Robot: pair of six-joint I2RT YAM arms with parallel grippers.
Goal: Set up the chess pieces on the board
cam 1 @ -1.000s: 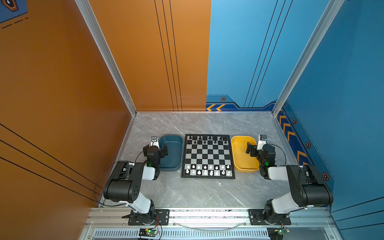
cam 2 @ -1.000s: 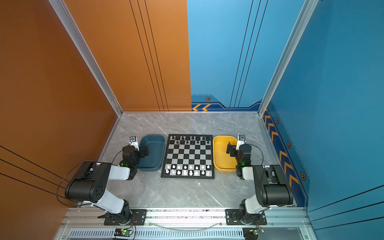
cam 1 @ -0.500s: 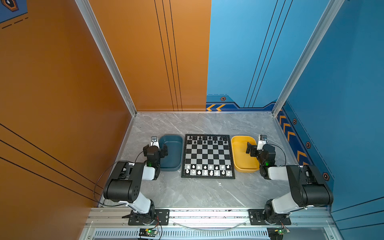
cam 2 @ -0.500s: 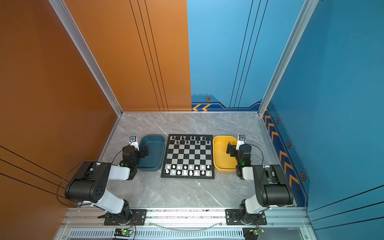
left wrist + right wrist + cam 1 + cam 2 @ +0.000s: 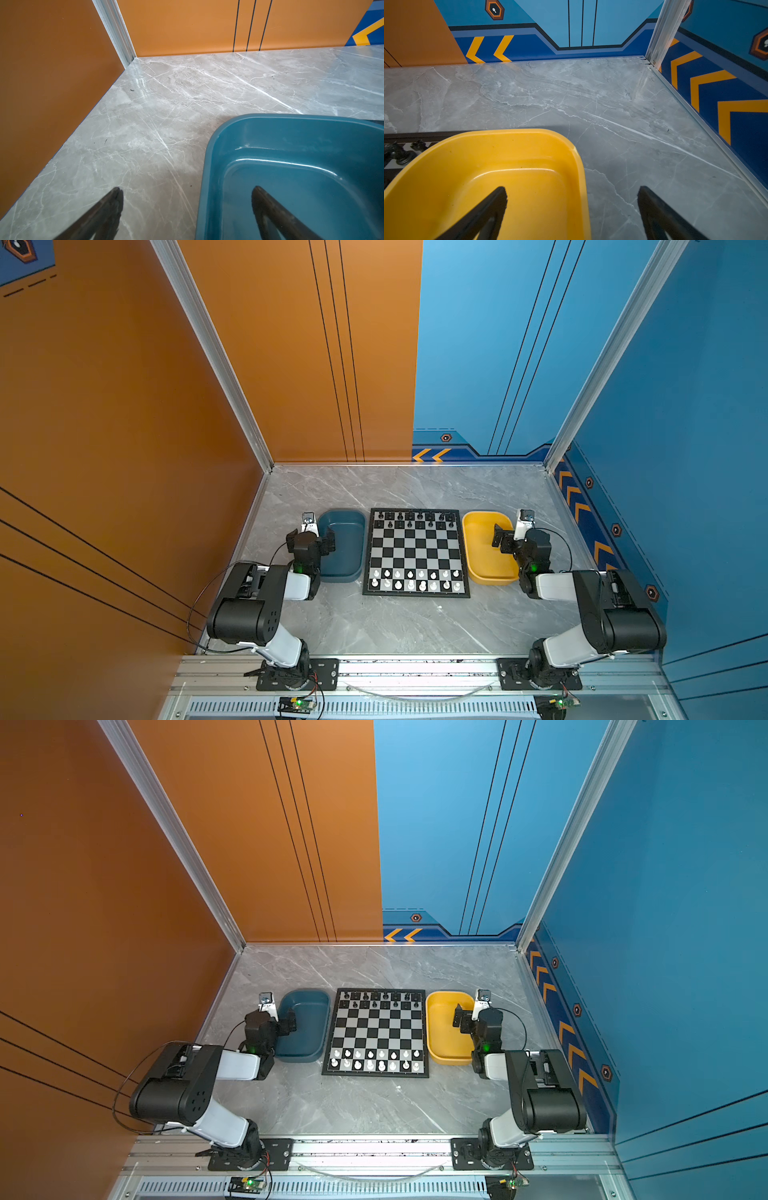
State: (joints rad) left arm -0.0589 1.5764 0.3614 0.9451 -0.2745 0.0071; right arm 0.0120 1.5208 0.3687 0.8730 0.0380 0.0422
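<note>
Looking from the left, I saw the left gripper (image 5: 310,537) hanging with its jaws spread wide and gripping nothing, one finger over the grey table (image 5: 395,626) and the other over the dark blue tray (image 5: 340,515). Just beside that tray lay the board (image 5: 415,551). The black chess pieces (image 5: 409,525) stood in its two far rows and the white chess pieces (image 5: 410,574) in its two near rows. Beyond it sat the yellow tray (image 5: 486,515). The right gripper (image 5: 572,189) hung over the tray's outer rim, jaws just as wide, with nothing between them.
</note>
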